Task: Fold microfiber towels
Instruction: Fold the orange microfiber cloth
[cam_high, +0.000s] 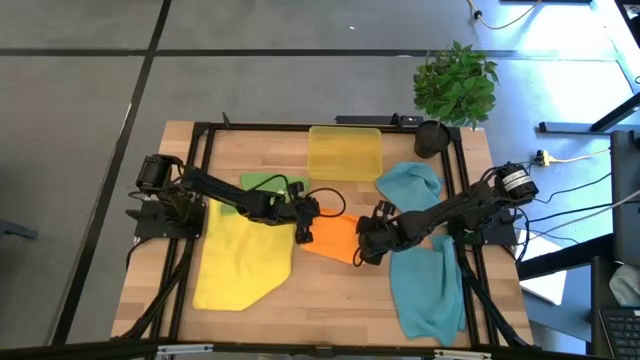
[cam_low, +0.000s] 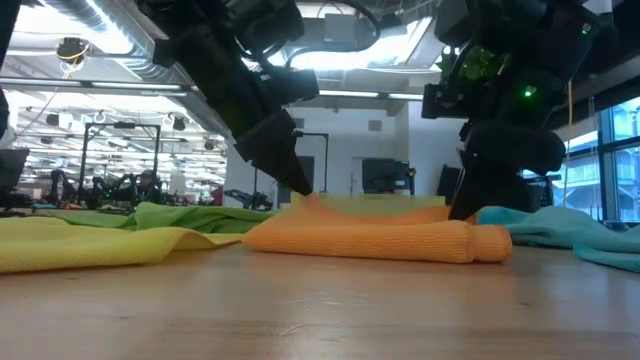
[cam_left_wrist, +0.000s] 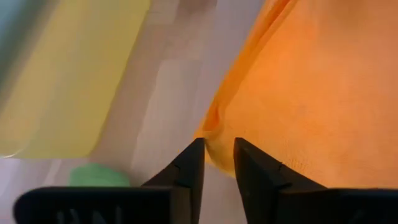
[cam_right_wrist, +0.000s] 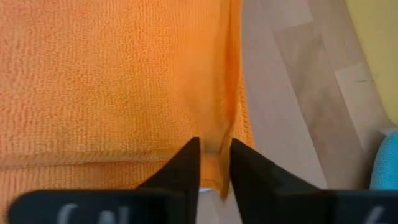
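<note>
Yellow towel (cam_high: 238, 262) is lying spread on the table's (cam_high: 150, 250) left part, green towel (cam_high: 262, 184) just beyond it. Left gripper (cam_high: 303, 222) is sitting at the orange towel's (cam_high: 335, 238) left edge, fingers slightly apart with the cloth's edge between the tips. Orange towel is lying folded at table centre, near the yellow tray (cam_high: 345, 152). Right gripper (cam_high: 368, 245) is sitting at its right edge, fingers likewise slightly apart around a fold of cloth. Teal towel is lying on the right side.
</note>
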